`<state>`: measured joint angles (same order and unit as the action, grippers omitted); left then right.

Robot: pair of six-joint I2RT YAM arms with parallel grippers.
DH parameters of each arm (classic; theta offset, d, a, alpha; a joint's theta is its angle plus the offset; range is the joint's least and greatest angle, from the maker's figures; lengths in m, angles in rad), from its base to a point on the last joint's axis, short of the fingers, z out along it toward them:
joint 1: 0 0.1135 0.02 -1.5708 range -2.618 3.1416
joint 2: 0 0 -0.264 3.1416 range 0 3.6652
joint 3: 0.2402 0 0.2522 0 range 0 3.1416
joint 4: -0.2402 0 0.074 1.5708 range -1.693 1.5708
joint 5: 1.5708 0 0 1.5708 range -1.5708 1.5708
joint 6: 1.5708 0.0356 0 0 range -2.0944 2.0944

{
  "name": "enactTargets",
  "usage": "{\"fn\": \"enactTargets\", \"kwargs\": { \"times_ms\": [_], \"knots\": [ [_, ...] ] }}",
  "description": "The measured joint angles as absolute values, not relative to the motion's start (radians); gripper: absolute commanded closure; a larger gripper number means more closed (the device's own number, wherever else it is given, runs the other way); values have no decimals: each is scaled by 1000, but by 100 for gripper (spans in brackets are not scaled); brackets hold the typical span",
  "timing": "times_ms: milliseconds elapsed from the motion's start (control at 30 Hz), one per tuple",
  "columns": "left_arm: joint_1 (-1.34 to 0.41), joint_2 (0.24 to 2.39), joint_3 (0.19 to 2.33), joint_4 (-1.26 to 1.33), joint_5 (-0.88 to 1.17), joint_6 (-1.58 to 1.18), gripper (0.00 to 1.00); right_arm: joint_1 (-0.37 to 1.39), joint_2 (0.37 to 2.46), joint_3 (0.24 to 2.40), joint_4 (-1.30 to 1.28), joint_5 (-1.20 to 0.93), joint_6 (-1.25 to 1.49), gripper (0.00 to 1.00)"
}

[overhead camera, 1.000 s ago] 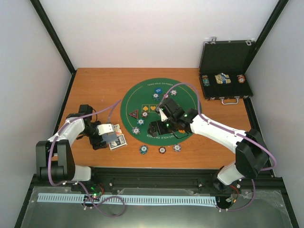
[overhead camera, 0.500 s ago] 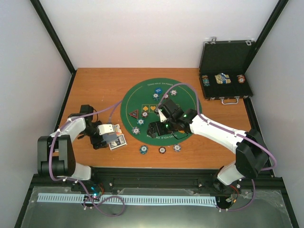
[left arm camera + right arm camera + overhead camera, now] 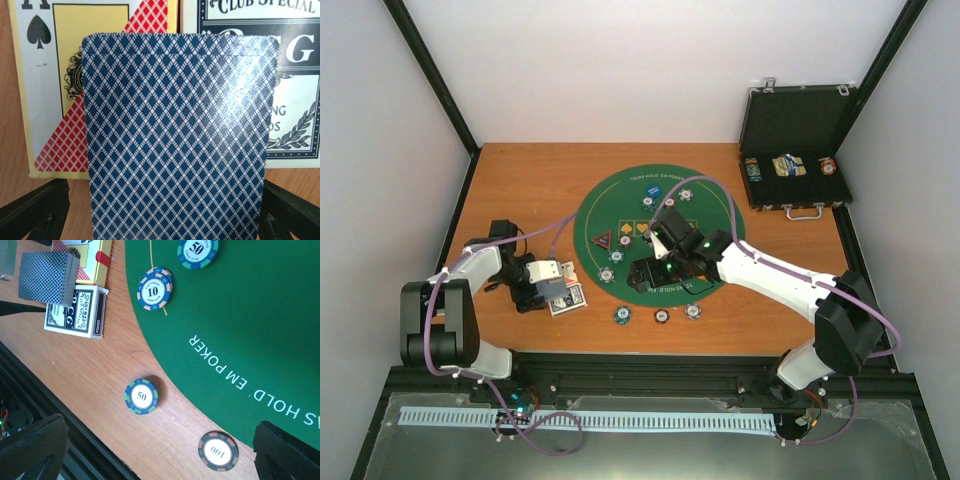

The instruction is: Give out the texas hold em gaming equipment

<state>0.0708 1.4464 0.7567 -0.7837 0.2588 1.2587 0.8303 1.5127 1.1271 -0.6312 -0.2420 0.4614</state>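
Observation:
A deck of blue diamond-backed playing cards [image 3: 172, 140] lies between the wide-apart fingers of my left gripper [image 3: 165, 200]. Bare wood shows between the deck and the left finger [image 3: 35, 210], and I cannot tell whether the right finger touches it. In the top view my left gripper [image 3: 546, 280] sits on the wood left of the green mat [image 3: 700, 200]. My right gripper [image 3: 160, 455] hovers open over the mat's near-left edge, nothing in it. A 50 chip [image 3: 141, 396] and a 100 chip [image 3: 218, 451] lie on the wood below it. A 10 chip [image 3: 155, 288] lies on the mat.
Two card boxes [image 3: 55, 90] [image 3: 295, 100] lie just beyond the deck. On the mat are a black-and-red triangle marker [image 3: 603, 240], orange suit symbols and more chips [image 3: 648, 202]. Three chips [image 3: 662, 316] line the near wood. An open black case [image 3: 795, 150] stands back right.
The right arm has eased slightly to the left and nearer. The left arm has barely shifted. The deck and chips have not moved.

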Motion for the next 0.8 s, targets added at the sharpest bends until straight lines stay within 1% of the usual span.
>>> {"fn": "enactTargets", "kwargs": {
  "times_ms": [233, 500, 800],
  "knots": [
    [71, 1454, 764, -791, 257, 1289, 0, 841, 1521, 1127, -631, -244, 467, 0],
    [71, 1534, 808, -811, 250, 1312, 0, 849, 1522, 1133, -631, -243, 474, 0],
    [70, 1543, 815, -812, 249, 1317, 0, 854, 1533, 1139, -631, -243, 479, 0]
  ]
}}
